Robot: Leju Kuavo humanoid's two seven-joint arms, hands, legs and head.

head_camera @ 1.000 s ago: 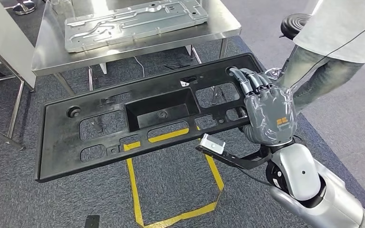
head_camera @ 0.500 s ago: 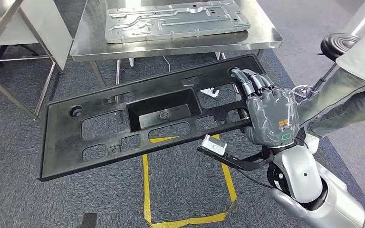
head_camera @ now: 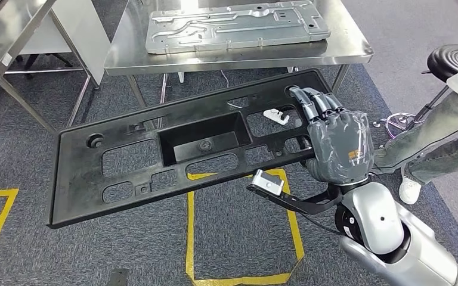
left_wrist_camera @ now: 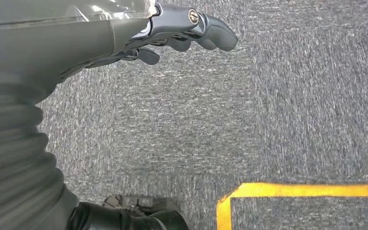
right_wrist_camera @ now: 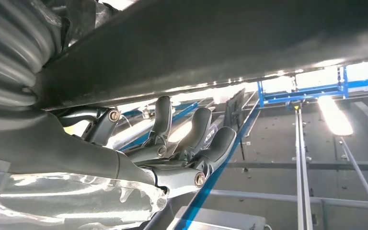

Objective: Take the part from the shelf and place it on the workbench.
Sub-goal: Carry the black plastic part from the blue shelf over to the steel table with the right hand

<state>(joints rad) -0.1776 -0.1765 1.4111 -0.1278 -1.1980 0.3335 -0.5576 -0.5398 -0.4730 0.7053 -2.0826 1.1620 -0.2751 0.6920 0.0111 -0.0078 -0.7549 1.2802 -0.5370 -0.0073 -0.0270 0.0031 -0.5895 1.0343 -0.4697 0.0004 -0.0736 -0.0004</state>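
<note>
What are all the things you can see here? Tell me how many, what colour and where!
Plastic panel: one, black, long with cut-outs, held in the air above the carpet.
Workbench: one, shiny steel, just beyond the panel.
Metal plate: one, grey, lying flat on the workbench.
Second table: one, steel, at the far left.
Floor tape: several yellow lines on the grey carpet.
Stool: one, black, at the right edge.
Person: one, in grey jeans and a white shoe, standing at the right.
Right hand: one, grey, grips the panel's right end.
Left hand: one, grey, hangs over the carpet holding nothing.
</note>
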